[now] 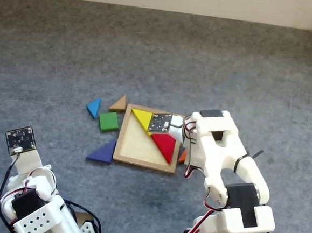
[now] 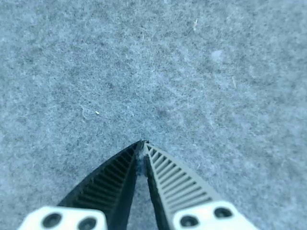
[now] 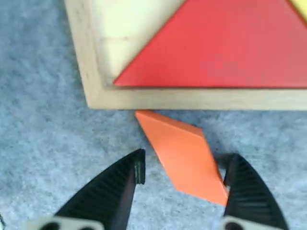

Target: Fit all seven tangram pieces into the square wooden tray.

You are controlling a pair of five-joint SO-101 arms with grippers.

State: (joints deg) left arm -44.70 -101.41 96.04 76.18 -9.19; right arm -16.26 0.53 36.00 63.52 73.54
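Grey carpeted table runs under everything. In the high view, the square wooden tray (image 1: pixel 122 146) holds a yellow triangle (image 1: pixel 141 117) and a red triangle (image 1: pixel 164 144), with the right arm bent over its right side.

In the left wrist view, the left pincer (image 2: pixel 144 148) is pressed closed on nothing above bare table.

In the right wrist view, the right pincer (image 3: pixel 184 165) gapes wide and empty astride the orange parallelogram (image 3: pixel 184 158), whose corner meets the tray's rim just ahead of the fingertips. One finger sits nearer the piece, so centring before closing should stop the piece twisting against the rim.
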